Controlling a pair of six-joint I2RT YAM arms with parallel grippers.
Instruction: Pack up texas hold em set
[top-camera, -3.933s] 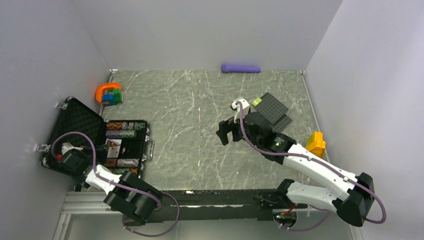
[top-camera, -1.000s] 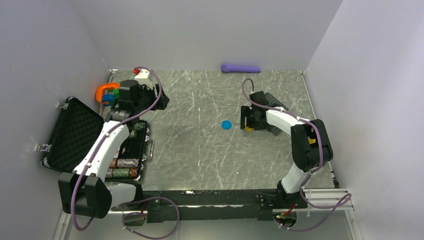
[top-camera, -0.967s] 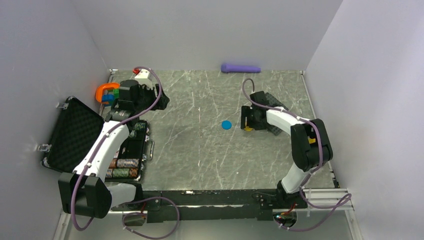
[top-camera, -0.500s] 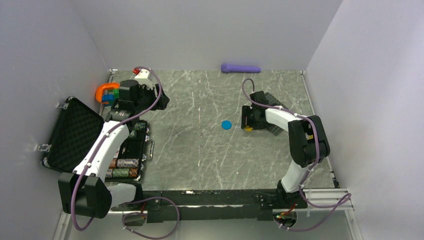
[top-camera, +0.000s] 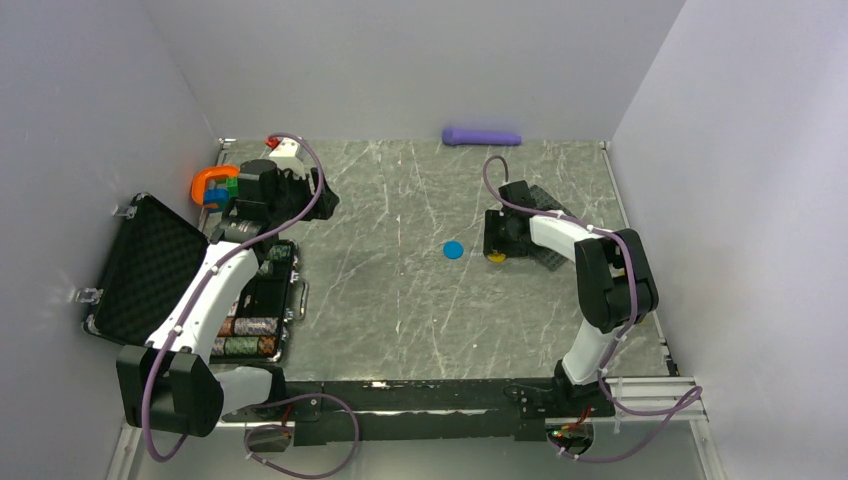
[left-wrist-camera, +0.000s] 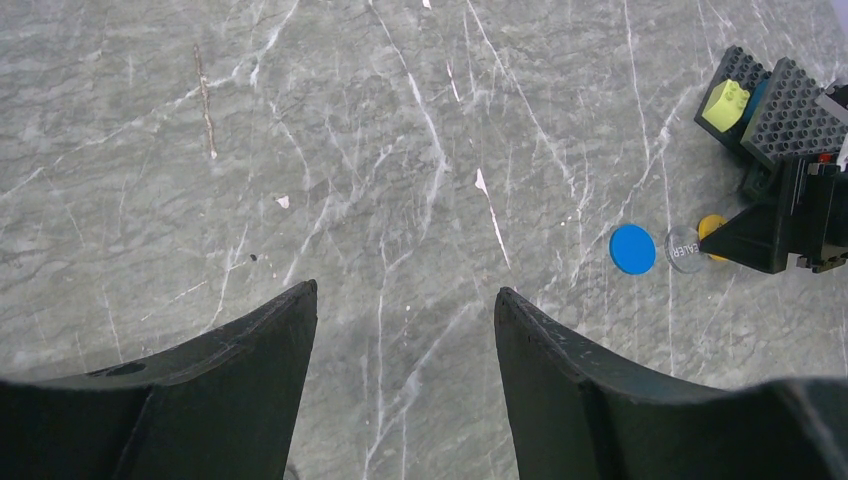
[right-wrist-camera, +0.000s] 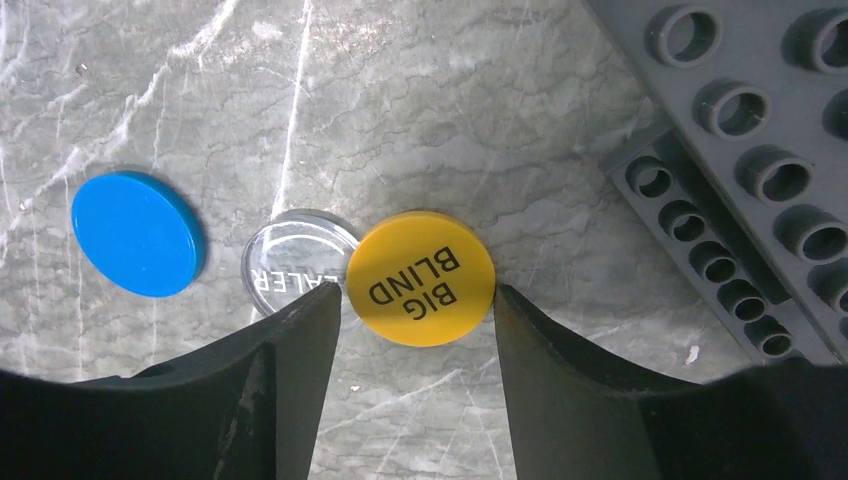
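Observation:
The black foam-lined case (top-camera: 150, 262) lies open at the left edge, with striped chip stacks (top-camera: 245, 347) in its tray. A blue disc (top-camera: 453, 249) (right-wrist-camera: 137, 233), a clear dealer disc (right-wrist-camera: 285, 262) and a yellow "BIG BLIND" disc (right-wrist-camera: 421, 278) (top-camera: 496, 256) lie flat mid-table. My right gripper (right-wrist-camera: 418, 290) (top-camera: 497, 250) is down over the yellow disc. Its fingertips flank the disc, the right one at its edge and the left a sliver off. My left gripper (left-wrist-camera: 405, 295) (top-camera: 318, 195) hovers open and holds nothing, near the far left.
Black studded plates (right-wrist-camera: 760, 130) (left-wrist-camera: 790, 110) with a lime brick (left-wrist-camera: 727, 100) lie just right of the discs. An orange ring toy (top-camera: 213, 183) sits at the far left corner. A purple cylinder (top-camera: 481, 136) rests against the back wall.
The right gripper's jaws have narrowed around the yellow disc, and its elbow has shifted slightly left. The left arm has not moved.

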